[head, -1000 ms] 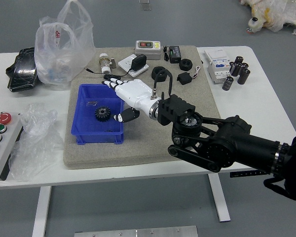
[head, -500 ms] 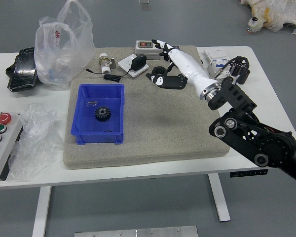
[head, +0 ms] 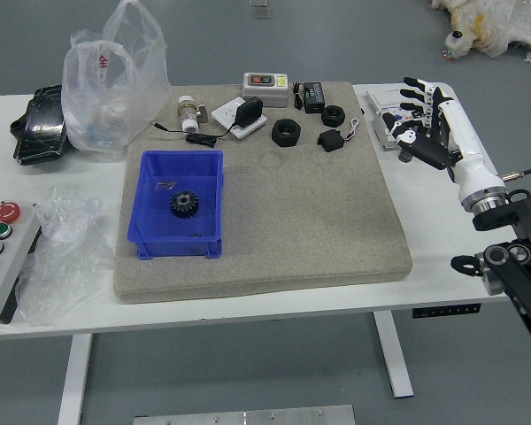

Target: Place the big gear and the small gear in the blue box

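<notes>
My right hand is over the far right of the table, fingers spread and holding nothing, well to the right of the box. The blue box stands on the left part of the grey mat. Inside it lies a black toothed gear, with a small metallic piece behind it and a small dark piece near the front wall. I cannot tell whether either piece is a gear. The left arm does not show.
Behind the mat's middle are black rings, a black block, an adapter, a meter and a valve. Plastic bags and a button panel are left. A white box is partly behind my hand.
My right hand has swung from over the blue box to the far right of the table, its arm drawing back right. The gear in the box has stayed put.
</notes>
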Available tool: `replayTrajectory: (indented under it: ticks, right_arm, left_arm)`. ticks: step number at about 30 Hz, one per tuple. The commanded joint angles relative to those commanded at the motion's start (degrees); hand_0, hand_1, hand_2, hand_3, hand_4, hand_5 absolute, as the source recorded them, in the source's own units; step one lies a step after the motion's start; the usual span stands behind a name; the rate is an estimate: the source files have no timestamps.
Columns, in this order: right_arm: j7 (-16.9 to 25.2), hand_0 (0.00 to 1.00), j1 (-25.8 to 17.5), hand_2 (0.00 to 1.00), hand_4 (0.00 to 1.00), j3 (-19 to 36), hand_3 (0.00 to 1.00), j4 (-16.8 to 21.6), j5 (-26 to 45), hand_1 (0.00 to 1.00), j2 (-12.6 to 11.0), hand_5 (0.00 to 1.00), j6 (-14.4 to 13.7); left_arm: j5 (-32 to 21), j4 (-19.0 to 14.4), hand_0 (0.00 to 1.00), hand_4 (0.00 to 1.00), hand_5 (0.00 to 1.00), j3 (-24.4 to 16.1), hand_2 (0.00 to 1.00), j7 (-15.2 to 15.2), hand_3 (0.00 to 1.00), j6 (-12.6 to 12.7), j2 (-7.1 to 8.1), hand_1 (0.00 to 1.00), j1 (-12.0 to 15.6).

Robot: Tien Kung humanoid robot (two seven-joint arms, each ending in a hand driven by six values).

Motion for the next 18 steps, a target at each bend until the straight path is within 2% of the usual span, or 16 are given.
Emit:
replayTrajectory:
  ticks: [5, 6, 8, 14, 17, 18]
  right_arm:
    - [5.3, 0.614, -3.1, 0.783, 0.736, 3.8, 0.779, -1.5, 8.9, 0.735, 1.0, 0.386, 3.3]
    - [5.8, 0.605, -3.3, 0.75, 0.74, 4.1, 0.713, -1.7, 10.2, 0.714, 1.0, 0.417, 3.6]
    - [7.0, 0.605, -3.7, 0.75, 0.74, 4.8, 0.713, -2.3, 13.5, 0.714, 1.3, 0.417, 4.2]
    - [8.6, 0.622, -4.1, 0.734, 0.745, 5.8, 0.697, -3.0, 20.9, 0.691, 1.5, 0.422, 5.4]
    - [9.2, 0.622, -4.3, 0.734, 0.745, 5.8, 0.697, -2.9, 24.6, 0.691, 1.4, 0.422, 7.0]
    - [9.3, 0.616, -4.4, 0.724, 0.762, 5.7, 0.696, -2.9, 25.7, 0.68, 1.4, 0.456, 7.5]
  left_arm:
    - [0.3, 0.1, 0.745, 0.741, 0.456, 0.0, 0.708, -0.1, 0.834, -0.2, 0.46, 0.715, -0.1]
    - [0.3, 0.1, 0.745, 0.741, 0.455, 0.0, 0.708, -0.1, 0.834, -0.2, 0.53, 0.714, -0.1]
    - [0.4, 0.1, 0.745, 0.741, 0.455, 0.0, 0.708, -0.1, 0.834, -0.3, 0.76, 0.714, -0.1]
    - [-0.2, 0.1, 0.745, 0.74, 0.454, 0.3, 0.708, -0.4, 0.834, -0.3, 1.24, 0.714, -0.2]
    - [-1.3, 0.1, 0.745, 0.74, 0.454, 0.9, 0.708, -0.7, 0.834, 0.0, 1.26, 0.714, 0.1]
    - [-1.5, 0.1, 0.745, 0.741, 0.456, 1.1, 0.708, -0.7, 0.834, 0.0, 1.24, 0.715, 0.3]
